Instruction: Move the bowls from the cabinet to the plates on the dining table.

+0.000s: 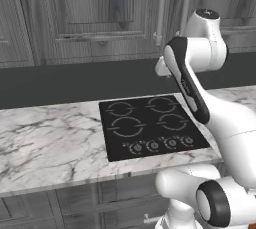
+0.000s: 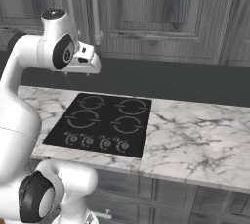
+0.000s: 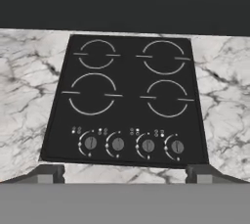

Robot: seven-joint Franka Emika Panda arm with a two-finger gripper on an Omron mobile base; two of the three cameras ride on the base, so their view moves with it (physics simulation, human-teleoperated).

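The cabinet is a row of dark grey wood-grain doors on the wall above the counter, all shut, with two long vertical bar handles side by side. The bowls are hidden. The plates and the dining table are out of view. My gripper hangs above the front of the cooktop and points down at it, open, with nothing between its widely spread fingertips. The white hand sits just below the handles' lower ends.
A black four-ring cooktop with a row of knobs is set into the white marble counter. A dark backsplash runs behind it. Grey drawers sit below the counter edge.
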